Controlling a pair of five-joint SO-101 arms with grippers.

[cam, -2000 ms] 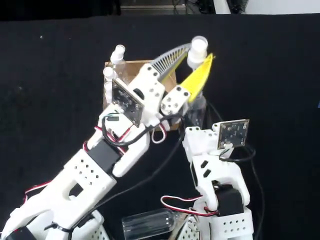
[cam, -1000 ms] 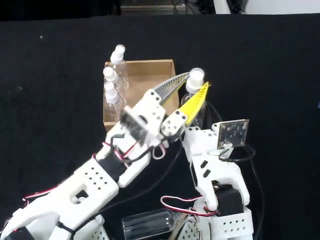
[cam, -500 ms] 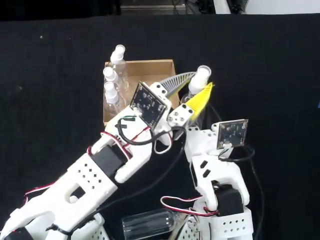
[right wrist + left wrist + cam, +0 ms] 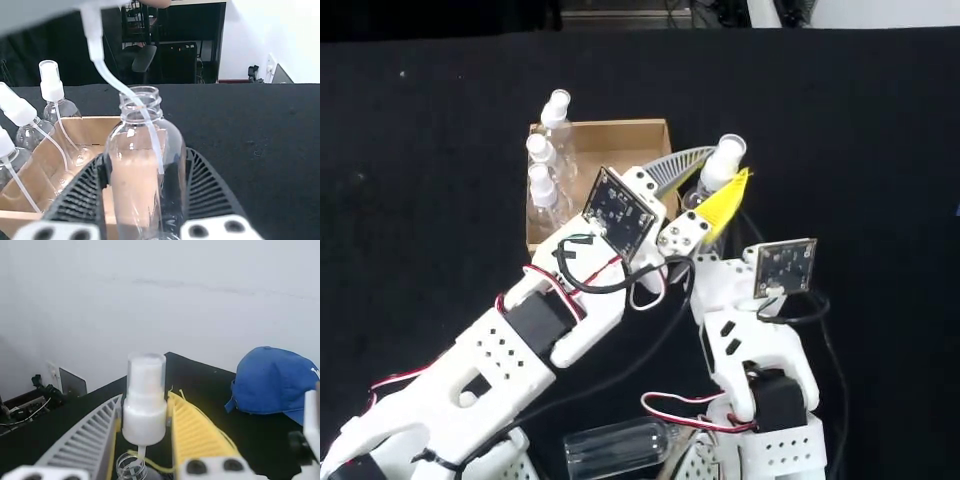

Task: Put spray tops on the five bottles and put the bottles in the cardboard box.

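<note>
My left gripper [image 4: 725, 163] is shut on a white spray top [image 4: 728, 152], held between its grey and yellow fingers just right of the cardboard box [image 4: 620, 140]. In the left wrist view the spray top [image 4: 145, 405] hangs right above the open bottle mouth [image 4: 131, 467]. My right gripper [image 4: 146, 162] is shut on that clear bottle [image 4: 145, 175], which stands upright. The top's thin tube [image 4: 127, 97] curves down into the bottle's neck, and the cap sits above the mouth, apart from it. Three capped bottles [image 4: 545, 170] stand along the box's left side.
Another clear bottle without a top [image 4: 620, 447] lies on its side at the table's near edge, between the arm bases. The left arm stretches diagonally over the near part of the box. A blue cap [image 4: 272, 385] lies on the black cloth farther off.
My left gripper has come down and back from beyond the box with the spray top, and its wrist has turned. The top now sits over the bottle held by the still right gripper.
</note>
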